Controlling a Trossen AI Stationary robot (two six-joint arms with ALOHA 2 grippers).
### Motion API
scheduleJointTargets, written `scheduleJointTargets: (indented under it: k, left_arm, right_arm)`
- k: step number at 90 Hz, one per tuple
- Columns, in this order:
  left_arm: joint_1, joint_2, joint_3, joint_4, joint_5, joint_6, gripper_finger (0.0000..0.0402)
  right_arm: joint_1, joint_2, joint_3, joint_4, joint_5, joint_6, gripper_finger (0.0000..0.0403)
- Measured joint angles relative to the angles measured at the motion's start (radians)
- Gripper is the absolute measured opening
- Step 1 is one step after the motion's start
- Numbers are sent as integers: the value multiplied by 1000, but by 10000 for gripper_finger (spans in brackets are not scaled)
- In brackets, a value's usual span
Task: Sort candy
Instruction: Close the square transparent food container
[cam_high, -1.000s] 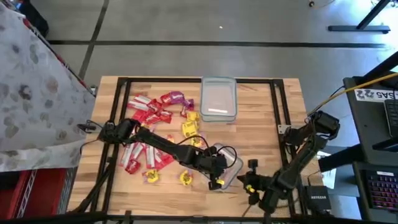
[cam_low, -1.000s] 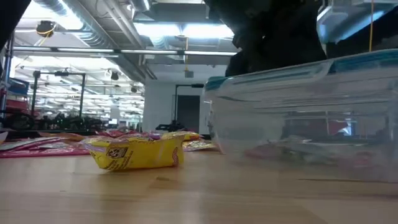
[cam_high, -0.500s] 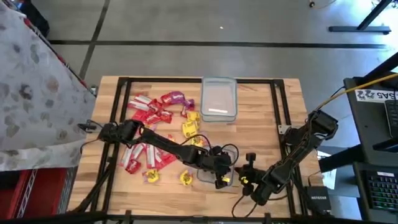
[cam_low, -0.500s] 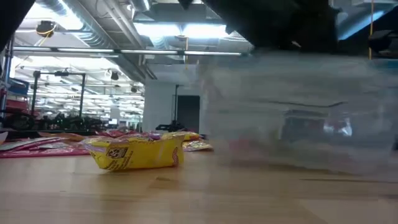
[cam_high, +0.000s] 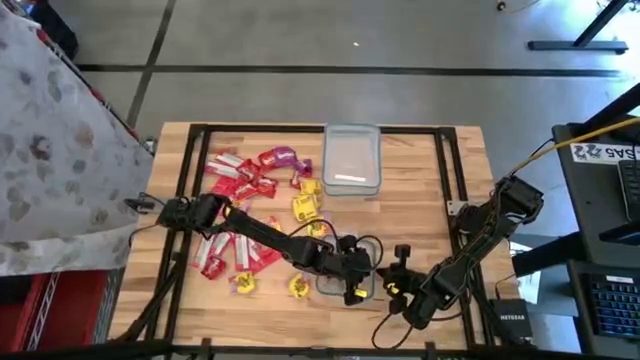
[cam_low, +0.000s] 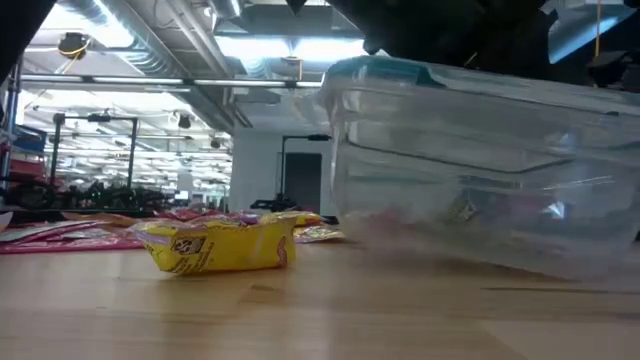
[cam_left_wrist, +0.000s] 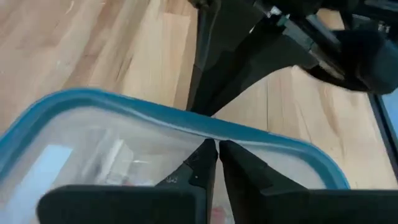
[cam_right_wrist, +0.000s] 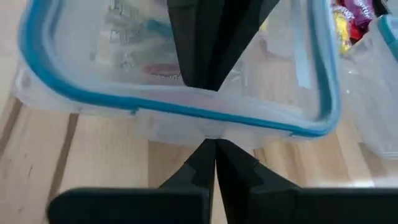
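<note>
The wooden surface (cam_high: 420, 215) is framed by dark rails along its edges. Its right half lies mostly bare, so the widest free room is between the far clear tub (cam_high: 351, 158) and the right rail. The near edge is crowded: both arms meet there over a clear lidded tub (cam_high: 345, 272), whose blue-rimmed lid (cam_right_wrist: 186, 109) shows in both wrist views.

The left end effector (cam_high: 352, 290) reaches in from the left rail across the candy and sits at the tub's near right corner. Its fingers (cam_left_wrist: 205, 165) are pressed together on the lid's blue rim. The right end effector (cam_high: 396, 285) comes from the right side and sits just beside the tub's right edge. Its fingers (cam_right_wrist: 214, 165) are pressed together at the tub's rim, though whether they actually pinch it cannot be told. In the low view the tub (cam_low: 480, 180) is tilted, its left end raised off the surface.

The candy (cam_high: 245, 190) lies scattered on the left half of the surface, well apart from the right end effector and behind the left one, under that arm's reach. Most packets are red, with purple ones at the far end. One yellow packet (cam_low: 215, 243) lies near the front edge, just left of the held tub. A few pieces show dimly inside the tub through its wall.
</note>
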Motion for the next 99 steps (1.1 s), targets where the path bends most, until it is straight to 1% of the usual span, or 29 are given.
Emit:
scheduleJointTargets:
  k: [17,24,35,42,46,55,60,71,78,92,99]
  left_arm:
    - [0,-74,-7,-31,-29,69,17]
    - [1,-106,-7,-51,-35,72,17]
    - [0,-168,-3,-136,-43,32,17]
    - [-1,-178,-3,-215,-40,-22,17]
    - [-2,-177,-3,-259,-19,-62,17]
    - [-4,-163,-2,-341,79,-115,17]
    - [-12,-141,-1,-368,87,-135,17]
    - [-25,-92,5,-353,75,-135,17]
    - [-28,-63,7,-318,76,-132,17]
    - [-29,-9,13,-254,86,-130,17]
    - [-29,-5,13,-237,106,-118,17]
  right_arm:
    - [0,-6,42,-33,-7,-14,0]
    - [-1,-6,46,-34,-26,-21,0]
    - [-1,-5,46,-43,-63,-22,0]
    - [0,-5,46,-48,-80,-16,0]
    - [-1,-5,46,-52,-83,-10,0]
    - [-19,-5,46,-66,-91,32,0]
    - [-30,-5,45,-63,-91,37,0]
    - [-64,-4,44,-42,-108,36,0]
    - [-85,-1,41,-32,-128,4,0]
    - [-92,3,38,12,-117,-59,0]
    - [-92,4,38,25,-111,-72,0]
